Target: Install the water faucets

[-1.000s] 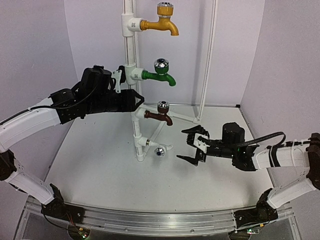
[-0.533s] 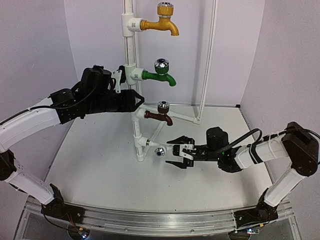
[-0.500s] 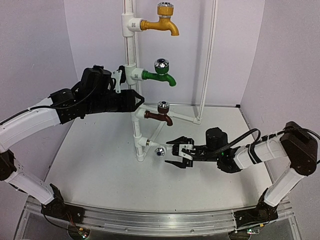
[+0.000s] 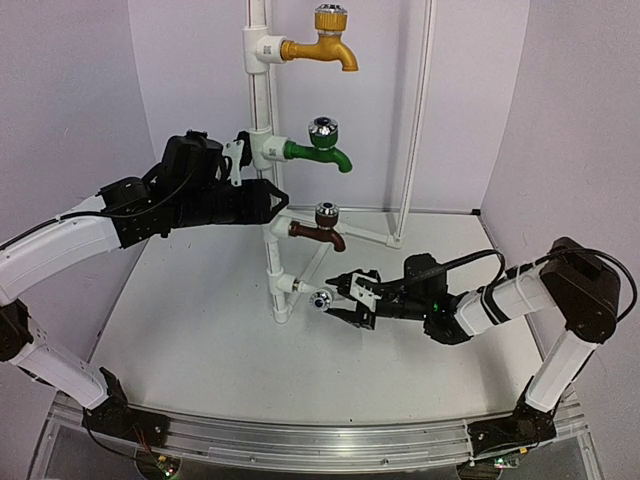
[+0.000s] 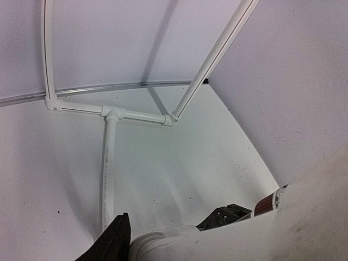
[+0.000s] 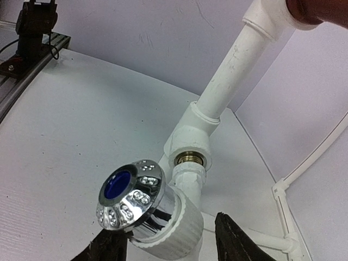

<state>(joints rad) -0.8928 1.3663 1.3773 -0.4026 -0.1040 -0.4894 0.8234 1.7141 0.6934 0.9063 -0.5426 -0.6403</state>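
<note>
Right hand [image 4: 338,298] spread astride white faucet [image 6: 157,215] at lowest fitting [image 6: 190,138]; left hand [image 4: 278,203] pinches pipe [image 4: 271,250] beside brown faucet [image 4: 318,230].

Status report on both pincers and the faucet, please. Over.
Left pincer clamped on pipe. Right pincer open, straddling white faucet at lowest fitting. Nothing blocking.

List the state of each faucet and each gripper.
Yellow faucet: mounted, highest on pipe.
Green faucet: mounted, second down.
Brown faucet: mounted, third down.
White faucet: lowest, at fitting, brass thread showing.
Left gripper: shut on pipe.
Right gripper: open, jaws either side of white faucet.
</note>
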